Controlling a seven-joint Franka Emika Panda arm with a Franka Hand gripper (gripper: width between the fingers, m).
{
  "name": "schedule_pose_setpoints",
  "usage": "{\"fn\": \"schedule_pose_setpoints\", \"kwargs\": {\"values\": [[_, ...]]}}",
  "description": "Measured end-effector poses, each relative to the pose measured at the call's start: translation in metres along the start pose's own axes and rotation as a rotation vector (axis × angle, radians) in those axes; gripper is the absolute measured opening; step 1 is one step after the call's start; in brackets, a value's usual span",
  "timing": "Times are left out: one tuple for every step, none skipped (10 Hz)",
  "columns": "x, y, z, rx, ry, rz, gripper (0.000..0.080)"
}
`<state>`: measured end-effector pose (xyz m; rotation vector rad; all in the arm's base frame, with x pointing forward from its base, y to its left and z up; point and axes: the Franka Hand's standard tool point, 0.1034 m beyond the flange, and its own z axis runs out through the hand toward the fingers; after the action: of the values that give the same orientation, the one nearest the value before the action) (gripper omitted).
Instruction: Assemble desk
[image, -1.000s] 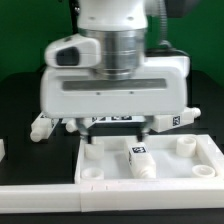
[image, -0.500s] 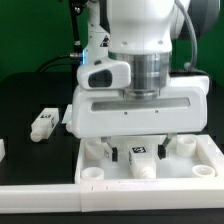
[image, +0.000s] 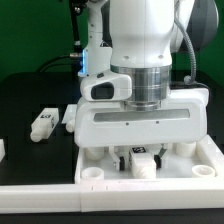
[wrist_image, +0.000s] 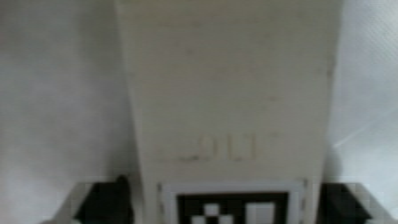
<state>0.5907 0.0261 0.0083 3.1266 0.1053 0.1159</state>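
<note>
Hidden: the bulky white robot gripper (image: 140, 157) blocks only the far end of the short white plastic leg (image: 143, 167) right under it. The leg's near part and its black-and-white tag poke out.
Grip: fingers sit on either side of that leg, but honestly can't tell if they're pinching it or loose.
Wrist view: blurry, the leg (wrist_image: 228, 90) fills about the middle half, and its tag is cut off at the edge.
Tabletop: the large flat white rimmed tabletop (image: 180, 168) lies beneath the gripper with the leg lying in it between the round corner sockets. Its far rim is mostly hidden.
Around: a second short white leg (image: 43, 123) lies on the black table (image: 25, 95), well off the gripper toward the exterior view's left.
</note>
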Motion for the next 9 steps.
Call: {"fn": "schedule_pose_setpoints", "kwargs": {"values": [[0.000,0.000,0.000,0.000,0.000,0.000,0.0277],[0.000,0.000,0.000,0.000,0.001,0.000,0.0277],[0.001,0.000,-0.001,0.000,0.002,-0.001,0.0281],[0.001,0.001,-0.012,0.003,0.005,-0.008,0.0281],[-0.010,-0.001,-0.033,0.010,0.009,0.001,0.0281],[-0.028,-0.002,-0.050,0.019,-0.007,0.011,0.0281],[-0.043,-0.003,-0.057,0.020,-0.012,0.012,0.0281],[-0.047,-0.006,-0.055,0.018,-0.021,0.009,0.0281],[-0.046,-0.005,-0.054,0.019,-0.020,0.014,0.0282]]}}
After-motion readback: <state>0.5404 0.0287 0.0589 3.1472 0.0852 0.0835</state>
